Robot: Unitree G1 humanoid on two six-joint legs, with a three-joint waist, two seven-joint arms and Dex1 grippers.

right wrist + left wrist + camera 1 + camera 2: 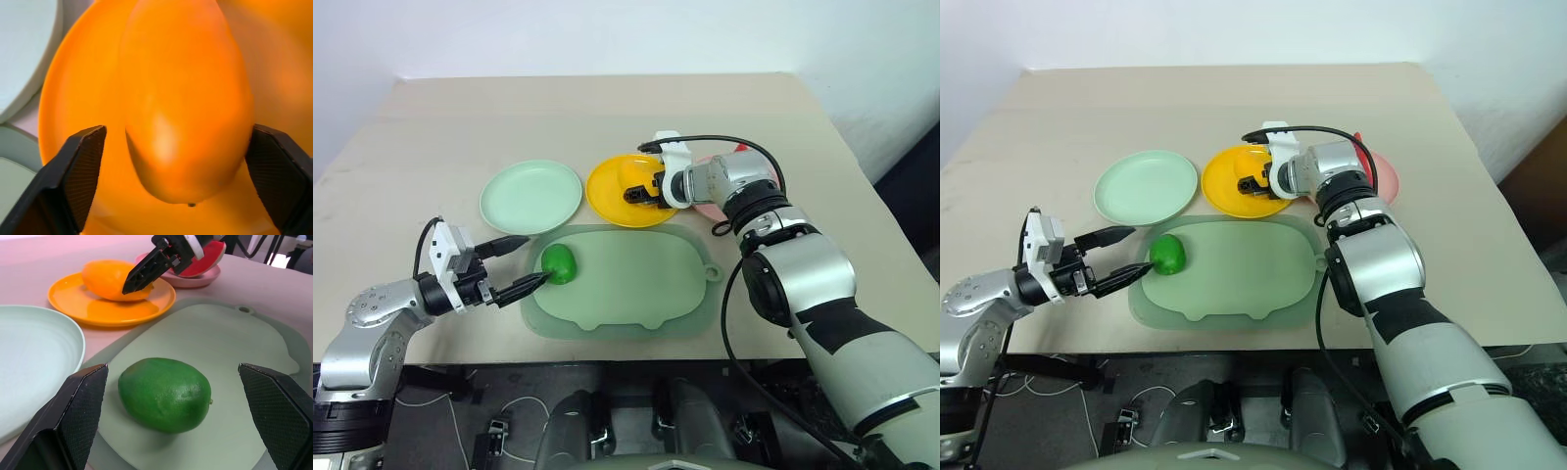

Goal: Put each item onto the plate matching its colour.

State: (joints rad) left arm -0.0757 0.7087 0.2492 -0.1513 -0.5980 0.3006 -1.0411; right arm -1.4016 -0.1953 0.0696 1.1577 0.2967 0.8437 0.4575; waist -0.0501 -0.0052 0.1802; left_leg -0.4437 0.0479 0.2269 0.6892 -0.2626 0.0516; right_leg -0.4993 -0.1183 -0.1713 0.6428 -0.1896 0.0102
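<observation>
The yellow mango-like fruit (186,98) lies on the yellow plate (607,196). My right gripper (636,191) stands open over that plate, one finger on each side of the mango. The round green fruit (558,262) rests on the pale green mat (636,284), just in front of the mint green plate (530,196). My left gripper (534,258) is open and level, its fingertips at the green fruit's left side without closing on it. The red watermelon wedge (208,258) sits on the pink plate (1386,176), mostly hidden behind my right arm in the eye views.
The three plates stand in a row behind the mat on a beige table (607,117). A black cable (744,142) loops over my right wrist above the pink plate. A white wall runs behind the table.
</observation>
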